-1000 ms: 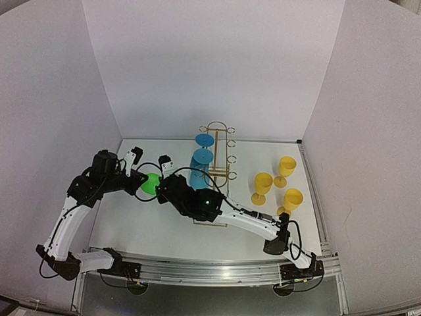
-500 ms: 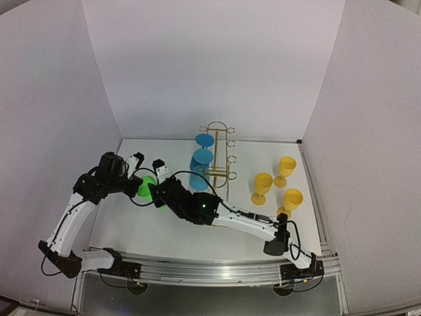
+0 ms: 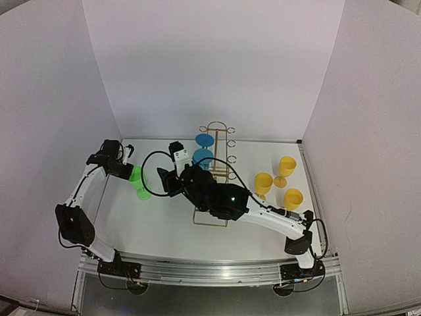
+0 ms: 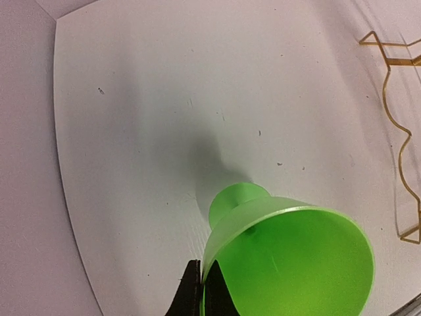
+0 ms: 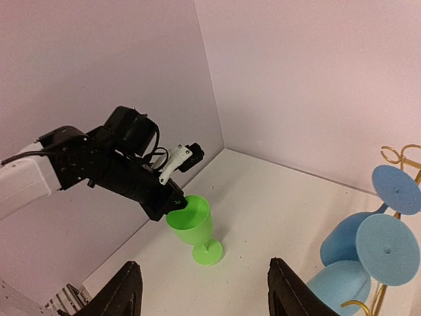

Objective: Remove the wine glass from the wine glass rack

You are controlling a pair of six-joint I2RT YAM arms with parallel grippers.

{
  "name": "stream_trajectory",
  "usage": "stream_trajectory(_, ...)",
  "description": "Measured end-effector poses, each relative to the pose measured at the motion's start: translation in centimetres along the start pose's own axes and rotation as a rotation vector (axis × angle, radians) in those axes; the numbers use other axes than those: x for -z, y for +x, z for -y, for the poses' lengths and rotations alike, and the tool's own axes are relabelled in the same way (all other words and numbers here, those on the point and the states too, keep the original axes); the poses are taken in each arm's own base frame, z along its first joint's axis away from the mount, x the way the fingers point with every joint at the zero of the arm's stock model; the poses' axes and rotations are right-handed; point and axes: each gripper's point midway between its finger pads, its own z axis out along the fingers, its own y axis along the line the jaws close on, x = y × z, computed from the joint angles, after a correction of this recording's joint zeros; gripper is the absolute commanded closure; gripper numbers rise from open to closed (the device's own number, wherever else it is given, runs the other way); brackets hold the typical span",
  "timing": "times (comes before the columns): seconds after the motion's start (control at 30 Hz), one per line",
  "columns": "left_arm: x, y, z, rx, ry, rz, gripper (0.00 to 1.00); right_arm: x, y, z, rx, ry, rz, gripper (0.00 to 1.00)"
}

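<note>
Placement of the green plastic wine glass (image 3: pixel 137 178) on the white table (image 3: pixel 158 224) is judged to be the step in hand. The glass is seen at the left of the overhead view, well apart from the gold-coloured wire wine glass rack (image 3: pixel 221 173) in the centre. Its rim is pinched by the left gripper (image 4: pixel 202 290), with 1 black finger inside the bowl and 1 outside. In the right wrist view the glass is shown roughly upright, and its round foot appears to touch the table, though contact cannot be confirmed.

The right gripper (image 5: pixel 207 293) is held empty, its jaws spread wide at the bottom of its own view and pointed toward the green glass. 2 blue plastic wine glasses (image 5: pixel 387 247) hang foot-up on the rack at the right of that view. 3 yellow plastic wine glasses (image 3: pixel 263 183) stand at the right of the overhead view.

For a clean finish, the foot should be pressed flat on the table before anything is let go. The left jaws should then be parted only a little, so that the thin rim is not dragged sideways. The inner finger should be lifted straight up out of the bowl, since a sideways pull is likely to tip so light a glass. The right arm is best kept clear of the rack, over which part of it passes in the overhead view.
</note>
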Motion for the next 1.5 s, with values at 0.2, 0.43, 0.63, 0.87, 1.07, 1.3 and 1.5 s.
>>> stream_trajectory(0.2,-2.8,-1.2,-2.3,0.031,-0.021,-0.003,1.00,2.0,-2.3,1.0,-0.019,0.008,0.040,0.40)
stream_trajectory(0.43,-5.1,-1.6,-3.5,0.001,-0.042,-0.008,1.00,1.4,-0.4,1.4,0.013,0.031,0.002,0.40)
stream_trajectory(0.63,-6.1,-1.6,-3.6,-0.009,-0.039,-0.026,0.87,1.4,-0.3,1.4,0.020,0.034,-0.001,0.40)
stream_trajectory(0.87,-5.1,-3.2,-3.8,-0.025,-0.039,0.012,0.42,1.3,-0.2,1.5,0.030,0.039,-0.002,0.39)
stream_trajectory(1.07,-3.5,-4.4,-4.2,-0.039,-0.047,0.047,0.29,1.4,-0.1,2.0,0.049,0.060,-0.003,0.38)
stream_trajectory(1.3,4.9,-11.1,-2.6,-0.015,0.024,0.298,0.28,2.5,0.0,5.9,0.017,0.127,-0.023,0.37)
stream_trajectory(1.5,16.8,-18.4,6.2,0.016,0.308,0.581,0.19,3.4,-2.1,13.8,-0.119,0.249,-0.019,0.36)
